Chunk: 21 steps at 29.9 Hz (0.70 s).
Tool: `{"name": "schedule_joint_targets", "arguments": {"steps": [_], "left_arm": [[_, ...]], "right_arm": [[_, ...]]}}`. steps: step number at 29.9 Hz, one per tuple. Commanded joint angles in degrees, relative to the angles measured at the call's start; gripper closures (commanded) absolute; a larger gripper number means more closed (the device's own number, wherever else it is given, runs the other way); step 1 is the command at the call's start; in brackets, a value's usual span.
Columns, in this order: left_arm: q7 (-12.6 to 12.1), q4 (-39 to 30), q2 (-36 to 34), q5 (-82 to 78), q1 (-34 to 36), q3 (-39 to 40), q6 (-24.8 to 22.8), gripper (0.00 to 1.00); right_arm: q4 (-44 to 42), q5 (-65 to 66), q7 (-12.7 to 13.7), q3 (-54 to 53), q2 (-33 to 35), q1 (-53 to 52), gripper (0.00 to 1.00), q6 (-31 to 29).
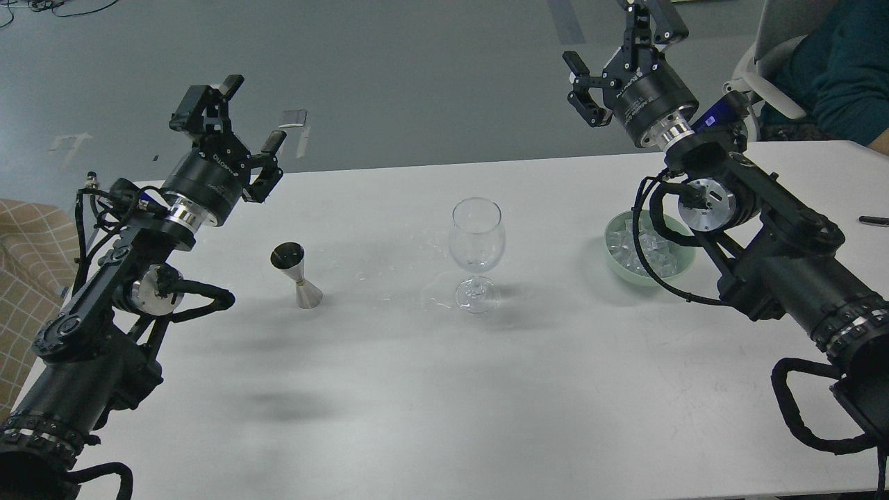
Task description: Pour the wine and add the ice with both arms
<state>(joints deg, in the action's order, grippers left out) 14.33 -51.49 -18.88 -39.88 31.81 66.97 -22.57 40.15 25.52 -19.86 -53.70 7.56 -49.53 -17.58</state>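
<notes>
A clear stemmed glass (pixel 476 250) stands upright at the middle of the white table (pixel 444 389). A metal jigger (pixel 297 274) stands to its left; whether it holds wine cannot be told. Ice cubes (pixel 635 246) lie in a pale green bowl (pixel 625 274) to the right, partly hidden by my right arm. My left gripper (pixel 233 121) is open and empty, raised behind and left of the jigger. My right gripper (pixel 618 52) is open and empty, raised high above the table's far edge, behind the bowl.
Small clear droplets or shards (pixel 430 302) lie on the table left of the glass foot. A black pen (pixel 873 221) lies at the right edge. A seated person (pixel 833 69) is at the far right. A checked cloth (pixel 28 278) is at the left.
</notes>
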Motion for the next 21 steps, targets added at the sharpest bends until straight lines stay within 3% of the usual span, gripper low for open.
{"name": "schedule_joint_targets", "arguments": {"steps": [1,21], "left_arm": [[0.0,-0.01,0.07,0.15,0.01,0.0,-0.02,0.0],[-0.62,-0.54,0.77,0.41,-0.08,0.09,-0.02,0.0]], "right_arm": [[0.01,-0.03,0.0,0.0,0.0,0.13,0.0,0.0],[0.01,-0.03,-1.06,0.08,-0.09,0.48,0.0,0.0]]}}
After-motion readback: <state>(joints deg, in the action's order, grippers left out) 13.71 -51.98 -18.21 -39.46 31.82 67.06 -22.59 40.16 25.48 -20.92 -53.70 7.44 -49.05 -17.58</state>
